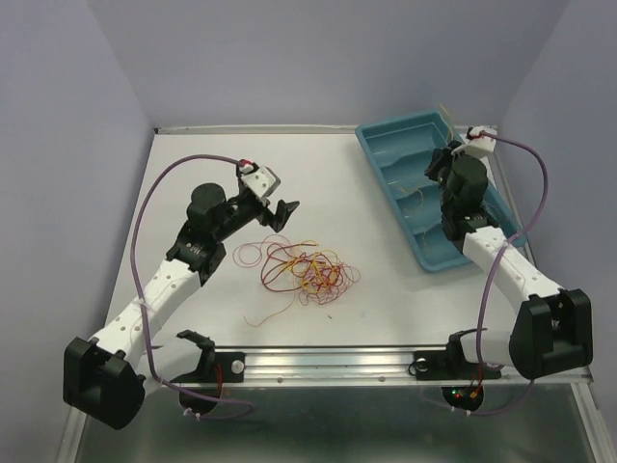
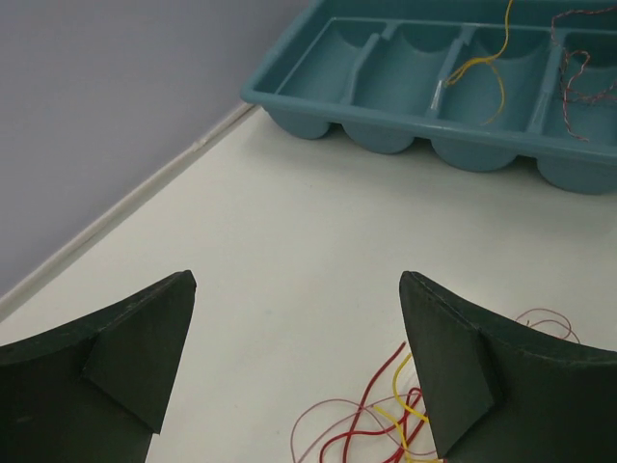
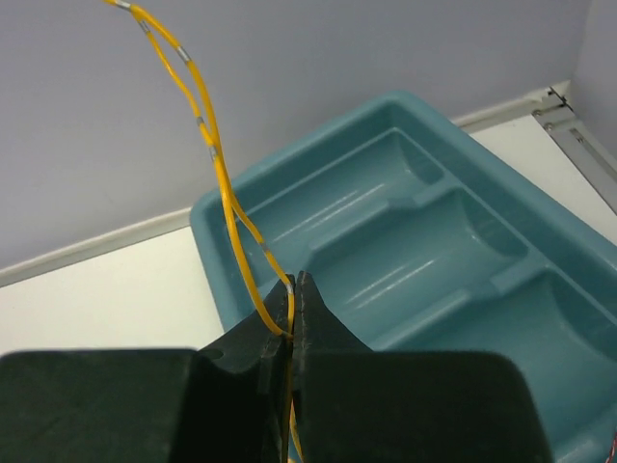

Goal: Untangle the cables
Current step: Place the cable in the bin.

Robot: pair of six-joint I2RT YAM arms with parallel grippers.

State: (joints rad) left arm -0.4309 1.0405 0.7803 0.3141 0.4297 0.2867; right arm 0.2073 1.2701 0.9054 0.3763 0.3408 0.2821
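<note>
Your right gripper (image 3: pixel 294 289) is closed. Its two matt black fingers meet in a thin seam, and a yellow cable (image 3: pixel 217 164) is pinched there. This cable is very thin and glossy, doubled into two strands with small pale marks along them. It rises from the jaws in a soft curve toward the upper left of the wrist view. Below the gripper you see the tray (image 3: pixel 405 96). It is made of smooth, slightly shiny teal plastic and has long compartments with rounded ends, separated by low ridges.

Your left gripper (image 2: pixel 297 280) is wide open. Its fingers are dark, dull wedges with pointed tips, and nothing is between them. It hangs high over the table (image 1: pixel 386 289), which is white, flat and matt.

The tangle of cables (image 1: pixel 304 270) lies on this table near the middle, just beside the left gripper and well apart from the tray. It is a loose nest of curly loops in red, orange and yellow, all as fine as hair. One red loop sits at its left edge, and one orange strand curves alone toward the near side.

In the left wrist view, another yellow strand (image 2: pixel 482 63) curls in one compartment of the tray. A twisted red and white strand (image 2: pixel 578 68) lies in the next compartment to the right.
</note>
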